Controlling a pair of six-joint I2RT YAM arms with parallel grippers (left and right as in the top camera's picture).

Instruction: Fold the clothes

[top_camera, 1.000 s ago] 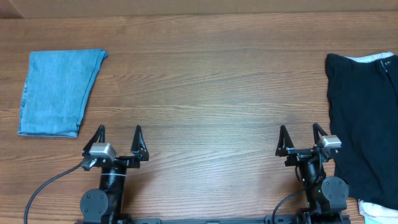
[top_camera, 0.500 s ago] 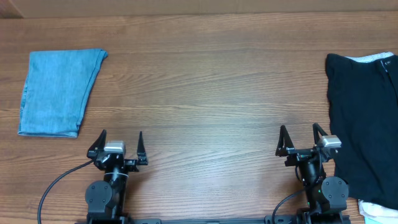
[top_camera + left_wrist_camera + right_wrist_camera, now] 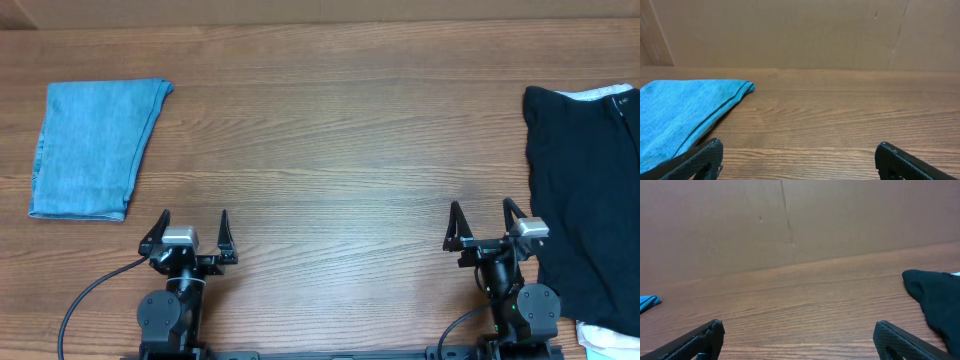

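The light blue jeans lie folded into a flat rectangle at the table's far left. They also show at the left of the left wrist view, and one corner shows in the right wrist view. My left gripper is open and empty near the front edge, to the right of and nearer than the jeans. It shows in its own wrist view. My right gripper is open and empty at the front right, as its wrist view shows.
A large black garment lies along the right edge, also in the right wrist view. A white cloth peeks out under it at the front right corner. A brown cardboard wall stands behind the table.
My left gripper has come down slightly and turned from angled to facing straight ahead. The right arm, the jeans and the black garment have not moved.
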